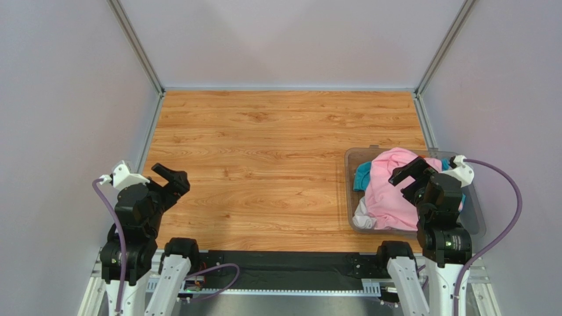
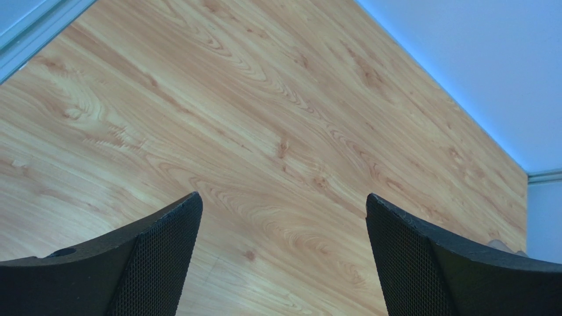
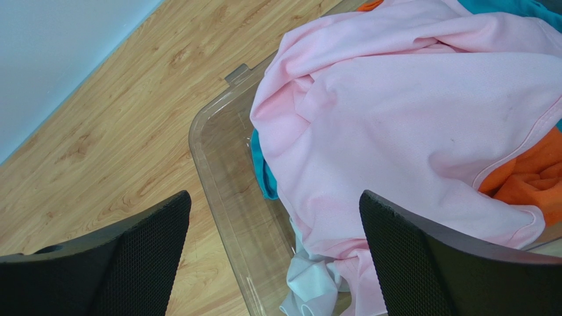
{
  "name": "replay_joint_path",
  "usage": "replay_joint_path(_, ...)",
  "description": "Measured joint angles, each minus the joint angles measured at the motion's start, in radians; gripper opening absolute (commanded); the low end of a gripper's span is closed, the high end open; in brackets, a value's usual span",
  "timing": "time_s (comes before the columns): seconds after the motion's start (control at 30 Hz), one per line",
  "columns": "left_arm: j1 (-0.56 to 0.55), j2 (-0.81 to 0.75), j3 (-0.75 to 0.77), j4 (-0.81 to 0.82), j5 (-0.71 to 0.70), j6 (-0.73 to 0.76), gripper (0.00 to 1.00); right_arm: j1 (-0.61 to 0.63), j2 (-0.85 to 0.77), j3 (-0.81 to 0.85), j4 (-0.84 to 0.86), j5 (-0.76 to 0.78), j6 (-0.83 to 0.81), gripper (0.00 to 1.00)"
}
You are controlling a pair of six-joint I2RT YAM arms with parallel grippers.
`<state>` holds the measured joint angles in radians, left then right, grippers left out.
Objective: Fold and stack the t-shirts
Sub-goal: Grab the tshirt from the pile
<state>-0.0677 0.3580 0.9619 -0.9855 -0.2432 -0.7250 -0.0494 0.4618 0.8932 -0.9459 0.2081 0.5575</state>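
Pink soft-cloth t-shirt [image 3: 409, 118] lies heaped atop the others in the clear plastic bin [image 3: 218, 164], directly below the right gripper [image 3: 274, 197], whose jaws stand wide and empty. The left gripper [image 2: 283, 197], likewise spread, hangs over the wood-grain tabletop [image 2: 264, 99], well apart.
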Motion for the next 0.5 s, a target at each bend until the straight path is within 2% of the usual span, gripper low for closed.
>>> replay_joint_path(0.3,0.000,0.027,-0.044,-0.012,0.027,0.001,1.00,0.000,0.004,0.027,-0.068,0.045,-0.028,1.00)
replay_joint_path(0.5,0.000,0.045,-0.120,0.004,0.051,-0.002,1.00,0.000,0.140,0.036,-0.137,0.080,-0.027,1.00)
